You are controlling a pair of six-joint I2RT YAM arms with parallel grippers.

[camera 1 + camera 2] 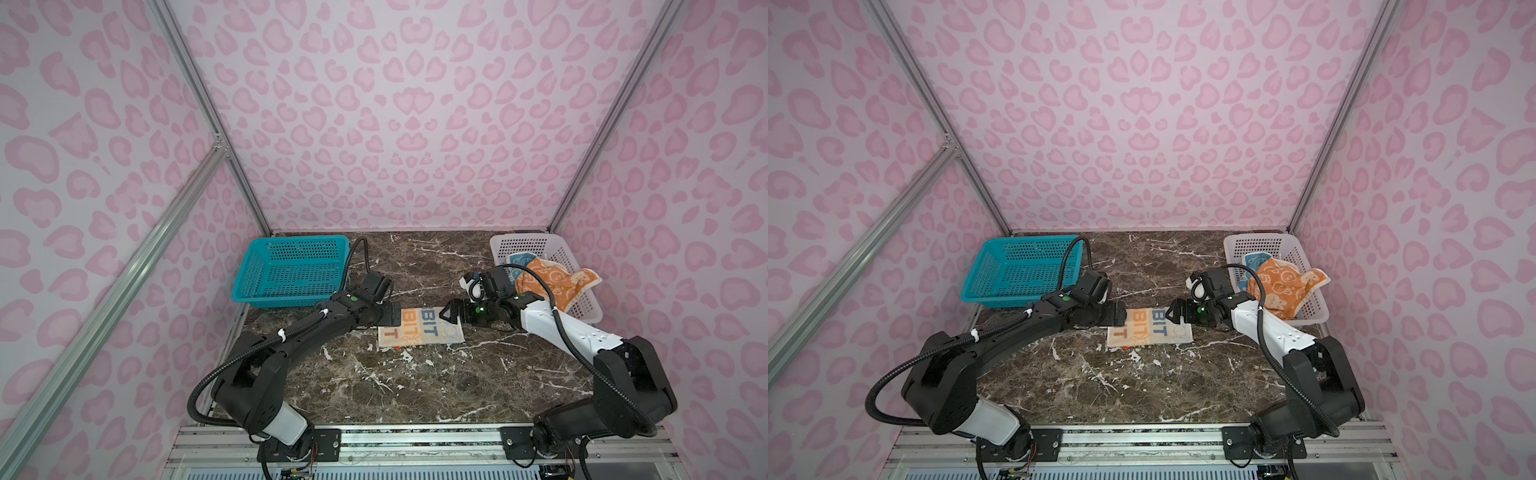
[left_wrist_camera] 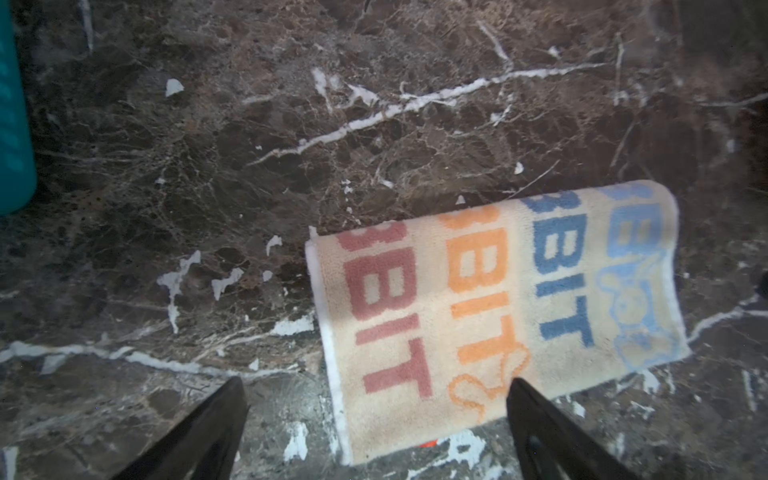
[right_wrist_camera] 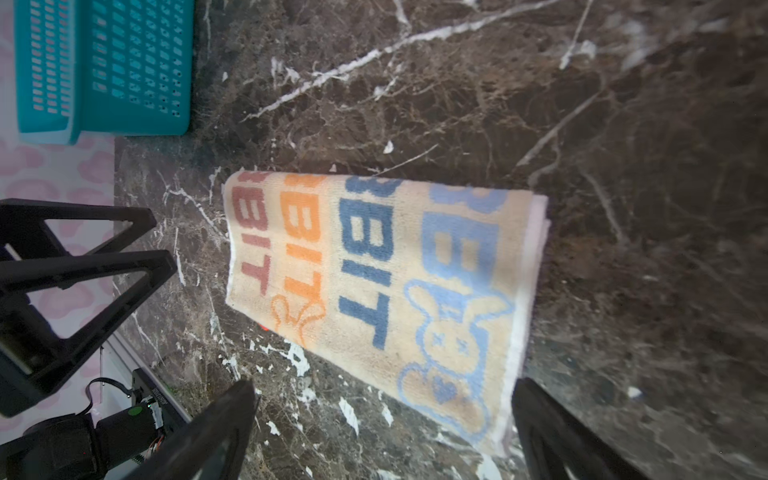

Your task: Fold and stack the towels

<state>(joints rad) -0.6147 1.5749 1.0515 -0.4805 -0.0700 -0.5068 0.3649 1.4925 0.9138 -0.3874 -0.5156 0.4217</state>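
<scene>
Left arm: black forearm, white base link. Right arm: white forearm. Black corrugated cables loop alongside. Green dot at each wrist. Left gripper: black triangular frames.

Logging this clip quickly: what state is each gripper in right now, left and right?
Left gripper: open, holding nothing.
Right gripper: open, holding nothing.

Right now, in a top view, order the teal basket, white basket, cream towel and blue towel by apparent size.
1. teal basket and white basket: about alike; the right arm hides part of the white one, so unranked.
2. cream towel, folded.
3. blue towel, only a small patch showing.
</scene>
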